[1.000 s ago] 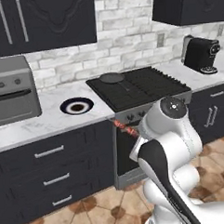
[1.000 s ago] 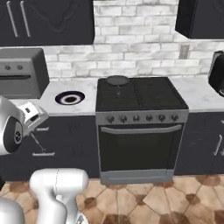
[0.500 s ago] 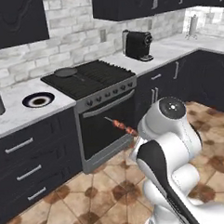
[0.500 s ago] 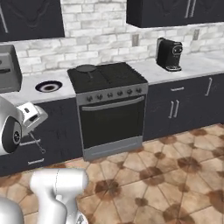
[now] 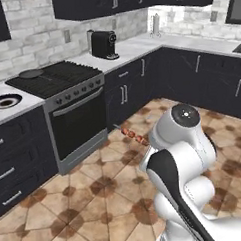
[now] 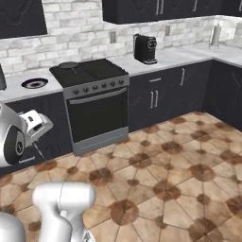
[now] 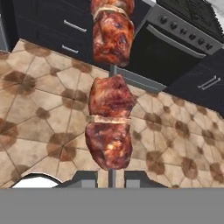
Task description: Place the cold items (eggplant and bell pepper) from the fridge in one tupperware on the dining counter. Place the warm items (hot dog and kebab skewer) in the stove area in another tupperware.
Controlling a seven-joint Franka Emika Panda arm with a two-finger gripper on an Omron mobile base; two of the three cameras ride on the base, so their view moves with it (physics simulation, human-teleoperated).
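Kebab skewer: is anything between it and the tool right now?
No. The tool is shut on the kebab skewer, its stick pinched between the two tips, the meat just beyond them. The skewer hangs over the tiled floor; no tupperware is in view.

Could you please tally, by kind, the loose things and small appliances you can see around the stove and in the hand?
Brown meat kebab skewer on a thin metal stick, gripped in the shut hand: 1
Dark round pan on the stove top: 1
Black coffee machine on the counter: 1
White round plate with a dark centre: 1
Total: 4
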